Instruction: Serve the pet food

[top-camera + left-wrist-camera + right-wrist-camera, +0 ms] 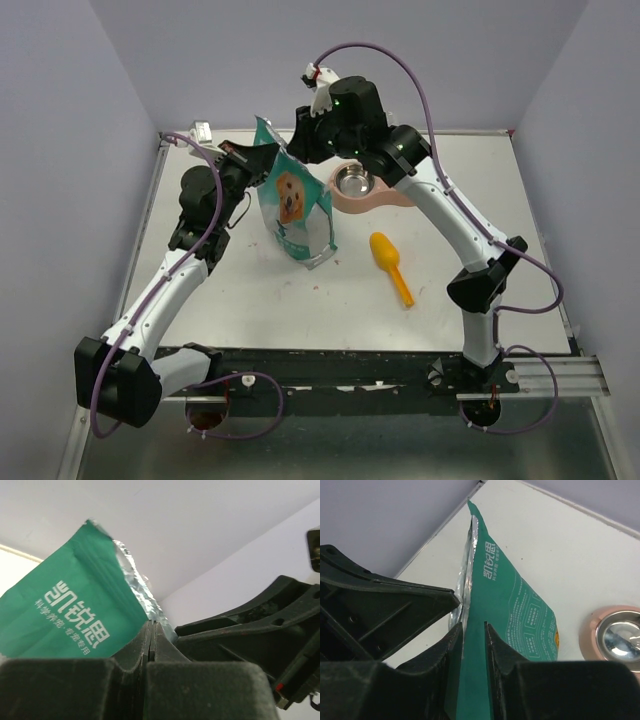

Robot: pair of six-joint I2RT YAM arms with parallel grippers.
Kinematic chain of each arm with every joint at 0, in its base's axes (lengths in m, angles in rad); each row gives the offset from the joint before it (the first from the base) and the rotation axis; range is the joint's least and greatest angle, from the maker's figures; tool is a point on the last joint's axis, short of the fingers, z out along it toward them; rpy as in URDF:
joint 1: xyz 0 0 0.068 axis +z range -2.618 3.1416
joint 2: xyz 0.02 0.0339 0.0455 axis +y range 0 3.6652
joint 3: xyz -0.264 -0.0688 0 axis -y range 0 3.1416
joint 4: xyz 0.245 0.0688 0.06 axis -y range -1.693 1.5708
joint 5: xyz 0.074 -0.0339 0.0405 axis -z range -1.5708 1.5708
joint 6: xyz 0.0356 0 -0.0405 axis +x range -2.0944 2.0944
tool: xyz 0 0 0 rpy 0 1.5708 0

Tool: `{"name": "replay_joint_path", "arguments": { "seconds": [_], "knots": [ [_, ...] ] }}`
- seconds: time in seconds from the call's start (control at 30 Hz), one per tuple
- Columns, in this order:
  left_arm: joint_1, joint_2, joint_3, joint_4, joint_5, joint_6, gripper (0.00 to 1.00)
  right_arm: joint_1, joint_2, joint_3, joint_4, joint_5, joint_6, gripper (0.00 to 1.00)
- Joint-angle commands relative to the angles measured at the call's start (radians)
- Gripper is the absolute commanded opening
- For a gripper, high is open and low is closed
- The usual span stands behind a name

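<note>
Near the worktop's far edge the teal bag stands upright. The left gripper is clamped tight on its foil lip and the right gripper is part open at the opposite panel, seemingly to spread the mouth. No pet food shows; presumably it's inside, with the bowl just beside.

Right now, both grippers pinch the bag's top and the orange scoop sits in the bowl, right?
No. The scoop lies on the table, apart from the bowl, as the top view shows. Only the left gripper pinches the bag's top; the right gripper is still part open.
</note>
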Motion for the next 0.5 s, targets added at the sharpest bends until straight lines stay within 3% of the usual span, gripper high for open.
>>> {"name": "replay_joint_path", "arguments": {
  "seconds": [0.0,0.17,0.2,0.23,0.37,0.43,0.47],
  "knots": [
    [-0.008,-0.028,0.012,0.149,0.062,0.001,0.00,-0.006,0.005,-0.012,0.008,-0.118,0.038,0.33],
    [-0.008,-0.022,0.026,0.126,0.062,-0.001,0.00,-0.006,0.032,0.011,-0.003,-0.148,0.049,0.27],
    [-0.010,-0.019,0.034,0.110,0.065,0.002,0.00,-0.007,0.037,0.014,-0.009,-0.140,0.046,0.21],
    [-0.008,-0.021,0.038,0.099,0.067,0.002,0.00,-0.007,0.038,0.016,-0.012,-0.119,0.042,0.01],
    [-0.008,-0.040,0.064,-0.007,0.052,-0.013,0.00,-0.006,0.024,-0.004,-0.007,-0.065,0.014,0.01],
    [-0.010,-0.063,0.083,-0.082,0.032,-0.019,0.00,-0.007,0.026,0.002,-0.015,-0.040,-0.003,0.16],
    [-0.010,-0.082,0.085,-0.122,0.007,-0.034,0.00,-0.007,0.029,0.004,-0.018,-0.028,-0.013,0.16]
  ]
}}
